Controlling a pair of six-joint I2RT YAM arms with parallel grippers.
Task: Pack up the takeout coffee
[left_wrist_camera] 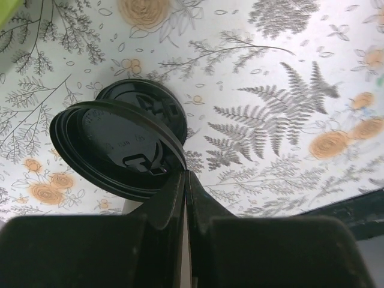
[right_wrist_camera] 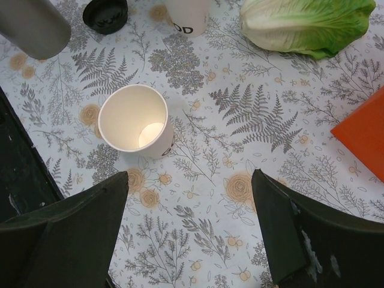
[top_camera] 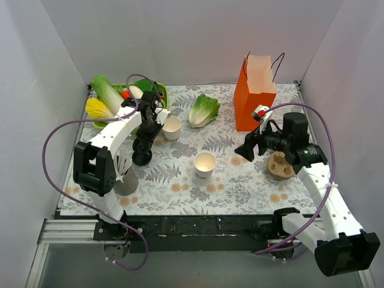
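No takeout coffee with its lid on shows in any view. Two bare-rimmed white paper cups stand on the mat, one in the middle (top_camera: 204, 164) (right_wrist_camera: 135, 120) and one further back (top_camera: 171, 127) (right_wrist_camera: 189, 15). My left gripper (top_camera: 143, 149) (left_wrist_camera: 186, 174) is shut on the edge of a black lid (left_wrist_camera: 114, 147), which tilts above a second black lid (left_wrist_camera: 157, 103) lying on the mat. From above both black lids (top_camera: 142, 159) can be made out. My right gripper (top_camera: 247, 150) (right_wrist_camera: 189, 180) hangs open over bare mat near the middle cup. The orange paper bag (top_camera: 255, 99) (right_wrist_camera: 366, 129) stands open at the back right.
A lettuce head (top_camera: 204, 110) (right_wrist_camera: 306, 24) lies beside the bag. A green bowl (top_camera: 161, 90) with vegetables sits at the back left, next to a cabbage (top_camera: 107, 90). A brown object (top_camera: 280, 166) lies under my right arm. A grey holder (top_camera: 125, 180) stands by the left arm.
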